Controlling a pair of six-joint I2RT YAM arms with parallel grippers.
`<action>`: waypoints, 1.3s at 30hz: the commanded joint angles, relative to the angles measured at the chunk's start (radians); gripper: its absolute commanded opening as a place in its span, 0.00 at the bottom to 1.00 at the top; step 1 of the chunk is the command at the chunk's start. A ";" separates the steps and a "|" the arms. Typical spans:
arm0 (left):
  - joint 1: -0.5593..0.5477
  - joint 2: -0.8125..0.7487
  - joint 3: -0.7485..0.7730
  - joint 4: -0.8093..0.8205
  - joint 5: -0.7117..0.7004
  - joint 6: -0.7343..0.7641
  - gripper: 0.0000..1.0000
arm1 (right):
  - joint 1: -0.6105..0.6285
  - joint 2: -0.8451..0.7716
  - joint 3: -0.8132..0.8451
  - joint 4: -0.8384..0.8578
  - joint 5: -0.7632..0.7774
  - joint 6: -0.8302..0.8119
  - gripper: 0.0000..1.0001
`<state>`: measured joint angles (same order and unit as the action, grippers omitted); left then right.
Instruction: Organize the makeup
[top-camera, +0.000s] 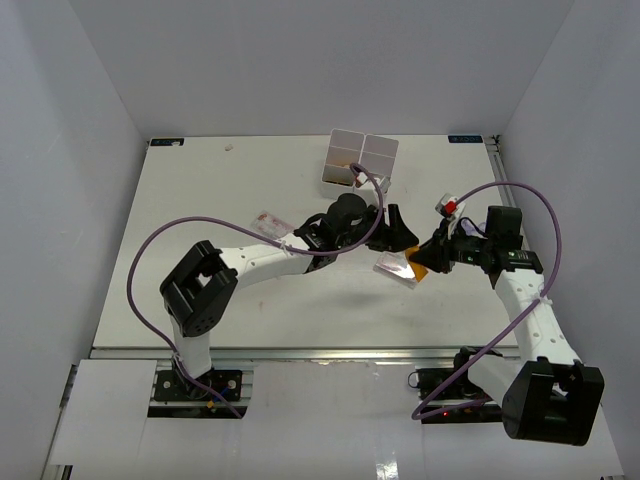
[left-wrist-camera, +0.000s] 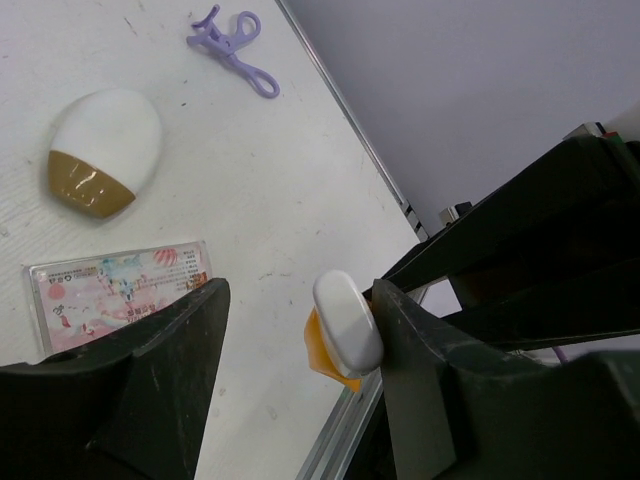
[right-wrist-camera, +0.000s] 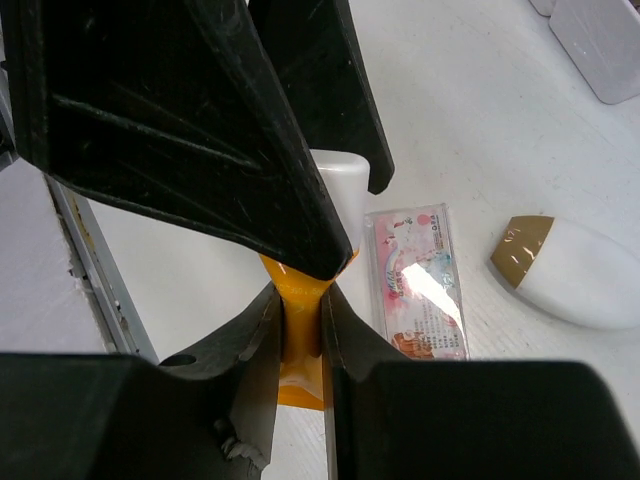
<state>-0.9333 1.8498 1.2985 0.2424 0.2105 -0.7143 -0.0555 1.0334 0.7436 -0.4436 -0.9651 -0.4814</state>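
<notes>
The right gripper (right-wrist-camera: 300, 302) is pressed together on the orange tube (right-wrist-camera: 300, 285), pinching its body. The left gripper (left-wrist-camera: 300, 298) stands spread around the tube's white cap (left-wrist-camera: 347, 322), which sits close against one finger with a gap to the other. On the white table (top-camera: 200, 180) just beside them lie a pink flat packet (left-wrist-camera: 115, 290) and a white-gold piece (left-wrist-camera: 105, 150), with a purple eyelash curler (left-wrist-camera: 235, 45) farther off. A white compartment box (top-camera: 358, 160) stands at the far edge below pale walls (top-camera: 330, 60).
</notes>
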 joint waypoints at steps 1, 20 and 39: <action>-0.014 0.018 0.070 -0.065 0.000 0.014 0.57 | 0.005 -0.027 -0.008 0.047 -0.002 0.006 0.24; -0.020 0.019 0.099 -0.164 0.052 0.043 0.01 | 0.005 -0.037 -0.017 0.066 0.028 0.012 0.67; 0.160 -0.021 0.340 -0.425 -0.074 0.260 0.00 | -0.081 -0.176 0.002 -0.059 -0.066 -0.155 0.94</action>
<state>-0.8185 1.8900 1.5371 -0.1436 0.1652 -0.5073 -0.1144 0.8775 0.7231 -0.4690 -0.9807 -0.5812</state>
